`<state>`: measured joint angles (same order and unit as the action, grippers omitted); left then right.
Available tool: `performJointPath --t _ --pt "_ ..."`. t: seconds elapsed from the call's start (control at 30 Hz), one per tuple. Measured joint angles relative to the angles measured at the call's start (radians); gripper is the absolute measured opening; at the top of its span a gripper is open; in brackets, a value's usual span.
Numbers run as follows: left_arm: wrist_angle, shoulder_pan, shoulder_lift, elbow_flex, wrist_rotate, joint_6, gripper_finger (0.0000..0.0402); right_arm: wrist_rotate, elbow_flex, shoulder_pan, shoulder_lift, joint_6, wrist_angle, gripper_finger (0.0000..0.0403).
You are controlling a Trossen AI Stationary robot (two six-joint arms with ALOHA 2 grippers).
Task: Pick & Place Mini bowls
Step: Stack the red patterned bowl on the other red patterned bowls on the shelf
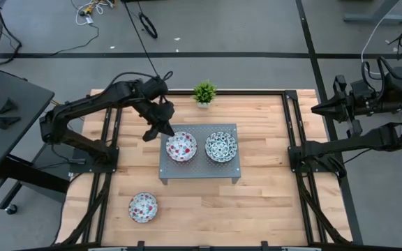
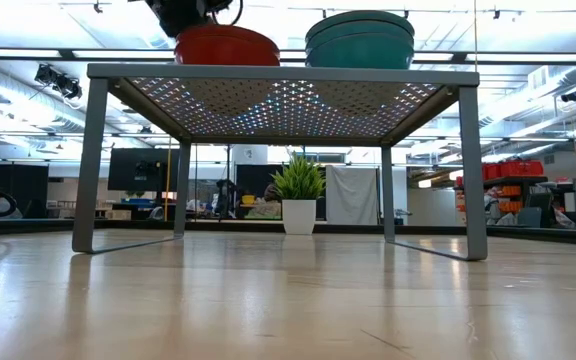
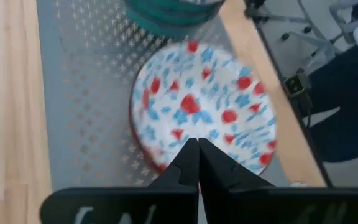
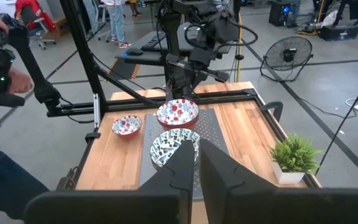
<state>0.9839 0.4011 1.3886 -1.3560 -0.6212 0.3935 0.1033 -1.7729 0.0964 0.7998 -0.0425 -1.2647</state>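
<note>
Hovering clenched and empty, left gripper point(image 1: 158, 130) sits beside red-spotted bowl point(image 1: 181, 146) on riser point(image 1: 169, 172); blue-green stack point(image 1: 221, 146) placed, one red-spotted bowl point(image 1: 143, 207) left; right gripper point(image 1: 317, 109) parked, nearly closed, empty.

even bright overhead light; ceiling strips point(image 2: 528, 55) glare in the low view; red-spotted bowl point(image 3: 204, 106) slightly blurred; soft shadows under the metal stand point(image 1: 199, 174)

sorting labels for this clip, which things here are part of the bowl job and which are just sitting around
Part of the job:
- red-spotted bowl on the stand, left gripper shut, above its edge
- blue-green patterned bowl on the stand
- red-spotted bowl on the table
- metal stand

Just lying about:
- potted plant
- floor fan
- right gripper, parked off the table
</note>
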Motion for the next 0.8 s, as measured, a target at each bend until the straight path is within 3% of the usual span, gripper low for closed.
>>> performJointPath --t 0.27,0.8 --pt "0.031 -0.095 -0.032 -0.006 0.02 -0.168 0.0002 0.0 0.0 0.0 0.0 0.0 0.0 0.0029" --pt "0.09 -0.416 -0.038 -0.006 0.118 -0.517 0.0002 0.0 0.0 0.0 0.0 0.0 0.0 0.0029"
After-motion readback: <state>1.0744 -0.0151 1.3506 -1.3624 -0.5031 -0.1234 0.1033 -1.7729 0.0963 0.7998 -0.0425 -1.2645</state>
